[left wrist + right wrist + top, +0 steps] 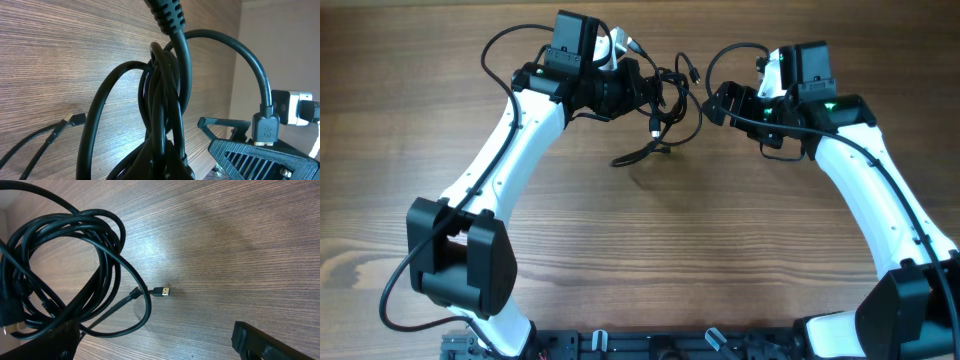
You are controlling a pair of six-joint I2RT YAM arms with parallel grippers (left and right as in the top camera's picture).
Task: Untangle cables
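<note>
While clamped in left gripper (638,90): thin black rubbery cables (672,105) limp, light. Grasp near gold-tipped plug (161,291); right gripper (716,103) spread wide.

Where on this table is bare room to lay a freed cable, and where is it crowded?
Free: the wide stretch of table between left arm and right arm, below the cables in the overhead view. Crowded: far centre, where the left gripper, shut on the cables, faces the open right gripper.

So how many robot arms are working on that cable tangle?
2. The left arm reaches into the cables; the right arm sits just beside them. No others seem hidden.
</note>
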